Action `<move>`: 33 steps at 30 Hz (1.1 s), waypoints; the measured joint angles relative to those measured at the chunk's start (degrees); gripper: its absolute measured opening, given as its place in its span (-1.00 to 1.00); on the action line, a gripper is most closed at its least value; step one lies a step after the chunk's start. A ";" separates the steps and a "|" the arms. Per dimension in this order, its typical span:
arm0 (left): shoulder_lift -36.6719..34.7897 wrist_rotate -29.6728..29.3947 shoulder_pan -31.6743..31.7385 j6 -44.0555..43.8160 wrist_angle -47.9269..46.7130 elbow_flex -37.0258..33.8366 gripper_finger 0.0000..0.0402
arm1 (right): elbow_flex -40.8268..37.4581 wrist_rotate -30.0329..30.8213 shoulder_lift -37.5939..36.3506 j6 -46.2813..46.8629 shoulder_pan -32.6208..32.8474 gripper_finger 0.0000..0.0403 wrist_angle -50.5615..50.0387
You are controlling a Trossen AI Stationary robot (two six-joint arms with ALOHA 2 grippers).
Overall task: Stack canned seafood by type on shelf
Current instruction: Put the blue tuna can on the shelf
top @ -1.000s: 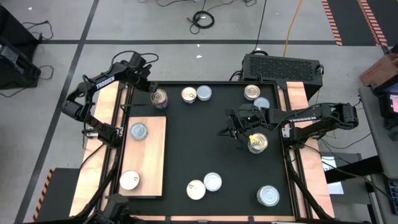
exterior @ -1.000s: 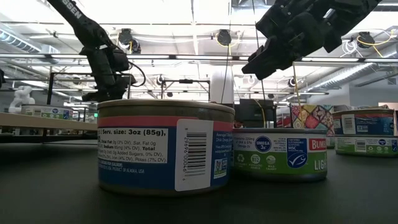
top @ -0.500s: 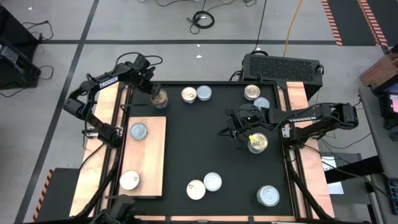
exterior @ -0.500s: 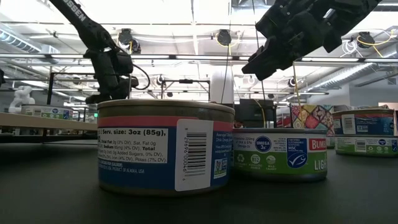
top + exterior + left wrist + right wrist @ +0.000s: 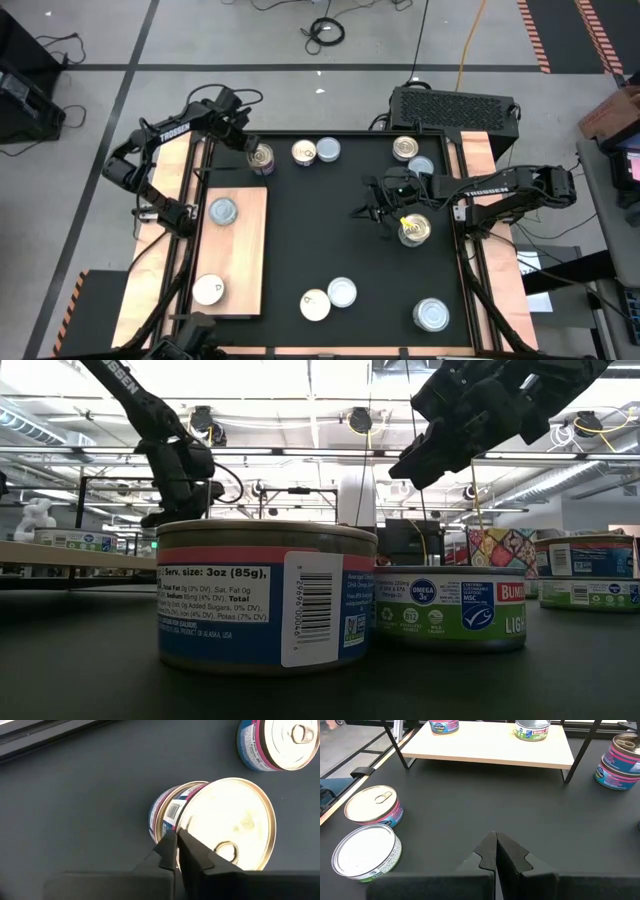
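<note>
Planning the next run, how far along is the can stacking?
Done: two tins sit on the shelf, silver-topped tin and cream-topped tin, apart, unstacked. In hand: left gripper is shut on the rim of the upper tin of a two-tin stack on the mat; right gripper is shut, empty. Left: every other tin is on the mat.

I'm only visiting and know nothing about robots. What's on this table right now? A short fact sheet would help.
Shelf: wooden board on the left, holding a silver-topped tin and a cream-topped tin
Left claw: shut, at the rim of the stacked tin
Right claw: shut, empty, above the black mat
Other tins: scattered on the mat, not sorted
</note>
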 joint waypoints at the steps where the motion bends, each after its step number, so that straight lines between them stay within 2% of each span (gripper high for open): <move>1: 0.00 0.16 0.04 -0.03 0.00 0.00 -0.97 | 0.00 0.00 0.00 0.00 0.01 -1.00 0.00; 7: -0.05 4.87 0.05 -1.97 3.74 -0.24 -0.99 | 0.00 0.00 0.00 0.00 0.01 -1.00 0.00; 11: -0.35 6.03 0.09 -3.11 4.74 0.81 -0.99 | 0.00 0.00 0.00 0.00 0.02 -1.00 0.00; 33: -1.73 14.97 0.00 -4.68 2.74 10.47 -1.00 | 0.00 0.00 0.00 -0.22 0.00 -1.00 0.00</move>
